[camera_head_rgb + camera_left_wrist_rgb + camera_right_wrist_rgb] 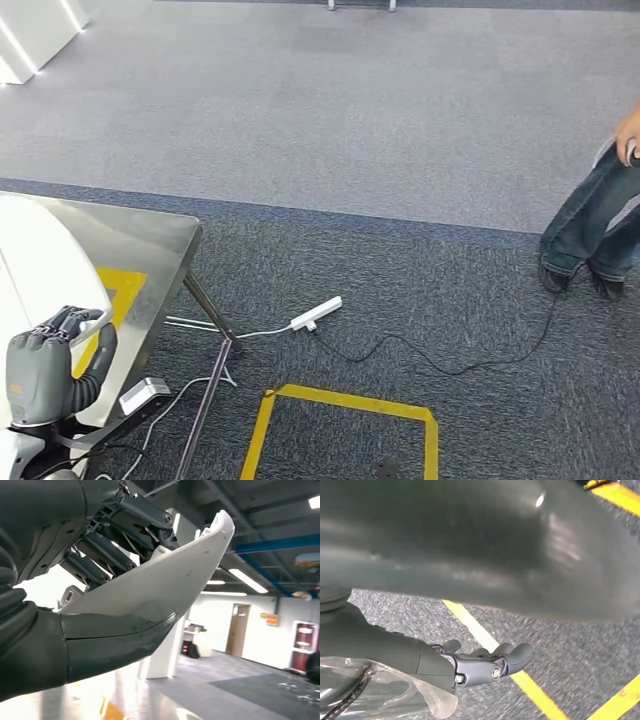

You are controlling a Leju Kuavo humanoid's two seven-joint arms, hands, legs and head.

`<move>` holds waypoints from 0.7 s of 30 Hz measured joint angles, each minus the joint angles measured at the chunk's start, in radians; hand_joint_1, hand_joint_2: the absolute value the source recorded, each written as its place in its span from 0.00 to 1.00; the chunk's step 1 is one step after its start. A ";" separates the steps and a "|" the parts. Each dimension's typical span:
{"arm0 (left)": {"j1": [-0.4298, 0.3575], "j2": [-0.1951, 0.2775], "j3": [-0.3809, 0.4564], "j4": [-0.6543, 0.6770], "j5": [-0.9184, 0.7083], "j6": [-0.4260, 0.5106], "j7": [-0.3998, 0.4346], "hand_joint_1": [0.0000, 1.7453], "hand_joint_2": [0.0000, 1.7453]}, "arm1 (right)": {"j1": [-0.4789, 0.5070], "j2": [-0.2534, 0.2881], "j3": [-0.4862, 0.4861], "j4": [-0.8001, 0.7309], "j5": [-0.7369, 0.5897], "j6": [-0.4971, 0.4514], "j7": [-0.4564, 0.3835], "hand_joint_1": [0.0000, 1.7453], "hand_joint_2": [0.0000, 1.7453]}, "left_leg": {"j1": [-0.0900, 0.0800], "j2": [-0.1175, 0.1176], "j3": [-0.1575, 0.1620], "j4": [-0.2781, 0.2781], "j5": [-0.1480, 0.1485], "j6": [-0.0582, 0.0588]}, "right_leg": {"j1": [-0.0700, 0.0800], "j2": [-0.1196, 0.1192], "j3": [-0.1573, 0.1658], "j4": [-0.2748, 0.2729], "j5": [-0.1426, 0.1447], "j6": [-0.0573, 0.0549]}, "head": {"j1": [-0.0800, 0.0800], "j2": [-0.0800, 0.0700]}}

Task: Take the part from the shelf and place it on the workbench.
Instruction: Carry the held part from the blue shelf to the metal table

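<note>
Grey carpeted floor with a steel workbench at lower left. The left hand grips a curved white part over the workbench; its long end could tip loose. The right hand hangs, fingers extended, holding nothing.

The white part runs off the head view's left edge. A person is cut off at the right edge. A blurred grey mass hides the floor above the right hand.
</note>
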 joint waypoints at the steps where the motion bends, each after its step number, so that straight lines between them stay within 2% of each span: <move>1: 0.000 0.000 0.000 0.000 -0.001 0.000 0.000 1.00 1.00 | 0.000 0.000 0.000 0.000 0.000 0.000 -0.001 0.00 0.00 | 0.000 0.004 0.009 -0.031 0.032 0.002 | 0.001 -0.010 0.005 0.000 -0.003 0.000 | 0.000 0.000; 2: 0.000 0.000 0.000 0.000 -0.001 0.000 0.000 1.00 1.00 | -0.001 0.000 0.000 0.000 0.000 0.000 -0.001 0.00 0.00 | -0.001 0.014 0.034 -0.092 0.075 0.006 | 0.002 -0.020 0.011 0.000 -0.007 0.001 | 0.000 0.000; 3: 0.000 0.001 0.000 0.000 -0.002 0.000 0.000 1.00 1.00 | -0.001 0.000 0.000 0.000 0.000 0.000 -0.002 0.00 0.00 | -0.005 0.037 0.066 -0.162 0.110 0.011 | 0.003 -0.029 0.017 -0.001 -0.011 0.002 | 0.000 0.000; 4: -0.001 0.001 0.001 0.000 -0.002 0.000 0.000 1.00 1.00 | -0.001 0.000 0.000 0.000 0.000 0.000 -0.003 0.00 0.00 | -0.011 0.064 0.093 -0.223 0.133 0.016 | 0.006 -0.038 0.022 -0.001 -0.016 0.004 | 0.000 0.000; 5: -0.002 0.001 0.001 0.000 -0.002 0.000 0.000 1.00 1.00 | -0.001 0.000 0.000 0.000 0.000 0.000 -0.003 0.00 0.00 | -0.018 0.087 0.110 -0.262 0.140 0.021 | 0.009 -0.047 0.025 -0.001 -0.019 0.008 | 0.000 0.000; 6: -0.002 0.001 0.001 -0.001 -0.002 0.000 0.000 1.00 1.00 | -0.001 0.000 0.000 0.000 0.000 0.000 -0.003 0.00 0.00 | -0.024 0.100 0.116 -0.279 0.137 0.026 | 0.011 -0.057 0.026 -0.003 -0.022 0.011 | 0.000 0.000; 8: -0.002 0.002 0.002 -0.002 -0.003 -0.001 0.000 1.00 1.00 | -0.003 0.000 0.001 0.000 0.000 0.000 -0.002 0.00 0.00 | -0.026 0.082 0.115 -0.289 0.135 0.034 | 0.013 -0.079 0.031 -0.007 -0.027 0.021 | 0.000 0.000; 9: -0.002 0.002 0.002 -0.002 -0.004 -0.001 0.000 1.00 1.00 | -0.004 0.000 0.001 0.000 0.000 0.000 -0.002 0.00 0.00 | -0.023 0.069 0.117 -0.293 0.137 0.039 | 0.012 -0.071 0.031 -0.003 -0.033 0.026 | 0.001 0.000; 10: -0.003 0.002 0.002 -0.003 -0.004 -0.001 0.000 1.00 1.00 | -0.005 0.000 0.001 -0.001 0.000 0.000 -0.002 0.00 0.00 | -0.020 0.056 0.119 -0.298 0.139 0.045 | 0.011 -0.051 0.024 0.016 -0.047 0.031 | 0.002 0.000; 11: -0.004 0.002 0.002 -0.003 -0.005 -0.001 0.000 1.00 1.00 | -0.005 0.000 0.002 -0.001 0.000 0.000 -0.003 0.00 0.00 | -0.016 0.043 0.122 -0.302 0.141 0.050 | 0.009 -0.022 0.003 0.059 -0.071 0.034 | 0.005 0.000; 12: -0.006 0.001 0.002 -0.003 -0.006 -0.002 0.000 1.00 1.00 | -0.004 0.000 0.002 -0.001 0.000 0.001 -0.003 0.00 0.00 | -0.015 0.030 0.123 -0.302 0.142 0.054 | 0.008 0.009 -0.031 0.125 -0.100 0.035 | 0.007 0.000; 14: -0.006 0.001 0.002 -0.003 -0.008 -0.002 0.000 1.00 1.00 | 0.000 0.000 0.002 0.000 -0.001 0.000 -0.002 0.00 0.00 | -0.015 0.002 0.123 -0.302 0.141 0.057 | 0.007 0.032 -0.109 0.261 -0.146 0.035 | 0.009 0.000; 15: -0.005 0.001 0.002 -0.003 -0.010 -0.002 0.000 1.00 1.00 | 0.001 0.000 0.002 -0.001 -0.002 0.000 0.000 0.00 0.00 | -0.016 -0.013 0.124 -0.302 0.140 0.058 | 0.007 0.034 -0.133 0.290 -0.142 0.034 | 0.009 0.000; 16: -0.005 0.000 0.002 -0.003 -0.012 -0.002 0.000 1.00 1.00 | 0.002 0.000 0.002 -0.001 -0.003 0.000 0.001 0.00 0.00 | -0.016 -0.028 0.126 -0.301 0.139 0.058 | 0.007 0.036 -0.139 0.280 -0.118 0.033 | 0.009 0.000; 17: -0.005 0.000 0.002 -0.003 -0.013 -0.002 0.000 1.00 1.00 | 0.002 0.000 0.002 -0.001 -0.003 0.000 0.002 0.00 0.00 | -0.015 -0.043 0.128 -0.300 0.137 0.056 | 0.006 0.042 -0.125 0.231 -0.077 0.032 | 0.009 0.000; 18: -0.005 0.000 0.002 -0.003 -0.013 -0.003 0.000 1.00 1.00 | 0.001 0.000 0.002 -0.001 -0.004 0.002 0.005 0.00 0.00 | -0.014 -0.056 0.130 -0.298 0.135 0.054 | 0.004 0.060 -0.099 0.159 -0.033 0.030 | 0.009 0.000; 19: -0.006 0.000 0.002 -0.003 -0.014 -0.004 0.000 1.00 1.00 | 0.001 0.000 0.002 -0.001 -0.004 0.005 0.010 0.00 0.00 | -0.014 -0.069 0.129 -0.294 0.131 0.050 | 0.001 0.087 -0.073 0.091 -0.002 0.029 | 0.009 0.000; 20: -0.007 0.000 0.001 -0.003 -0.014 -0.005 0.001 1.00 1.00 | 0.001 0.000 0.002 0.000 -0.004 0.010 0.017 0.00 0.00 | -0.014 -0.081 0.126 -0.290 0.129 0.045 | -0.002 0.110 -0.051 0.042 0.016 0.028 | 0.009 0.000; 21: -0.008 0.000 0.001 -0.003 -0.014 -0.007 0.001 1.00 1.00 | 0.001 0.000 0.002 0.000 -0.004 0.015 0.024 0.00 0.00 | -0.012 -0.092 0.122 -0.287 0.129 0.039 | -0.003 0.127 -0.038 0.017 0.019 0.028 | 0.009 0.000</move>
